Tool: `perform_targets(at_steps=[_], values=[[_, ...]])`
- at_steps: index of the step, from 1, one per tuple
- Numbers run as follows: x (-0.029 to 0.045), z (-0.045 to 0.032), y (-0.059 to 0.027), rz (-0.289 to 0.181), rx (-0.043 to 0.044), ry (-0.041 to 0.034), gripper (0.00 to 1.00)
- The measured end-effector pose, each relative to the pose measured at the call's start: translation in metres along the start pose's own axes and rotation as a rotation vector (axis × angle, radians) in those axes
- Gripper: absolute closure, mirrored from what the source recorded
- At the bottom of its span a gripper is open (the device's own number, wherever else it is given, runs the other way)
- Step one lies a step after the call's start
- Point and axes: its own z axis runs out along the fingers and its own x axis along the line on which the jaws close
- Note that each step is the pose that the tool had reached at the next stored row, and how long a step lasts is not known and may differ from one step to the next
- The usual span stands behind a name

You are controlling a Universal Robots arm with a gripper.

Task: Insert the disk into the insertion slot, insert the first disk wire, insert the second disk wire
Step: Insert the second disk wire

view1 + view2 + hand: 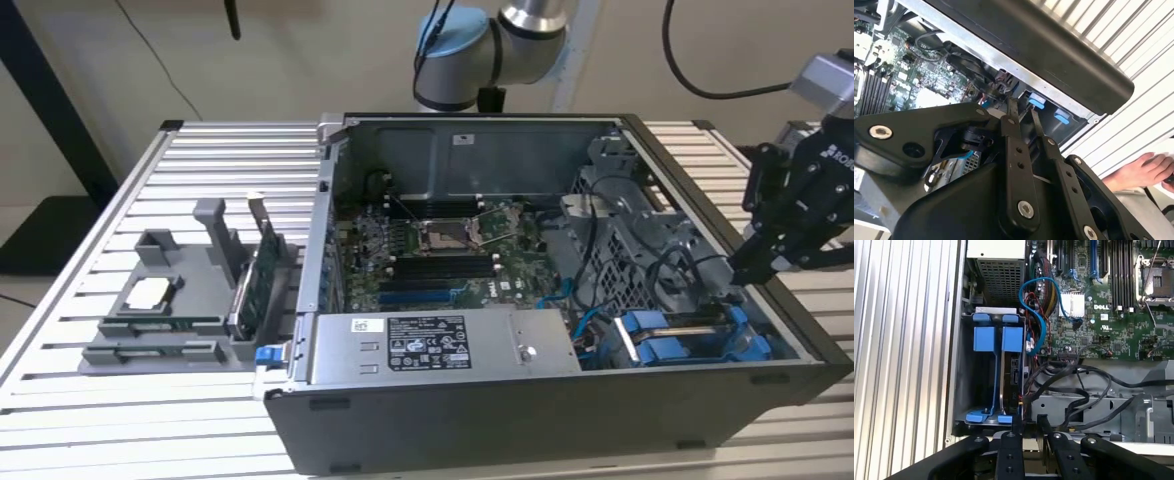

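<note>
Lab, slatted aluminium bench (pixel 134 420), open computer case (pixel 507 410)

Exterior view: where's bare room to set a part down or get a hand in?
Bare slats of the table on the far side of the grey tray, and on its near side, at the exterior view's left of the case. Crowded: the case corner with the disk and cables, with the pincer close by.
</note>
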Motion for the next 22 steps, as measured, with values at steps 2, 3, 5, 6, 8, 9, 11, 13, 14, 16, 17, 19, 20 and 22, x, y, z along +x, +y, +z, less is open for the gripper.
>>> perform_targets(at_steps=[2, 3, 5, 6, 8, 9, 11, 13, 14, 16, 17, 19, 20, 22], values=[[0.0005, 0.0000, -0.0001, -0.001, -0.0004, -0.0045, 0.73], [0.0007, 0.0000, -0.0001, -0.001, -0.0005, -0.0069, 0.73], [0.0008, -0.0009, 0.0001, -0.002, -0.0019, -0.0100, 0.73], [0.0009, -0.0017, 0.0001, -0.002, -0.0040, -0.0101, 0.73], [0.0011, -0.0017, -0.0001, -0.002, -0.0054, -0.0104, 0.73], [0.0013, -0.0017, -0.0003, -0.002, -0.0057, -0.0105, 0.73], [0.0024, -0.0017, -0.0007, -0.003, -0.0059, -0.0144, 0.73], [0.0040, -0.0010, -0.0009, -0.007, -0.0055, -0.0366, 0.73], [0.0051, -0.0008, -0.0009, -0.009, -0.0052, -0.0513, 0.73], [0.0075, -0.0001, -0.0010, -0.015, -0.0046, -0.0803, 0.73], [0.0090, 0.0000, -0.0013, -0.017, -0.0044, -0.0909, 0.73], [0.0131, 0.0004, -0.0019, -0.019, -0.0042, -0.1010, 0.73], [0.0151, 0.0005, -0.0020, -0.020, -0.0041, -0.1077, 0.73], [0.0175, 0.0006, -0.0021, -0.025, -0.0035, -0.1372, 0.73]])
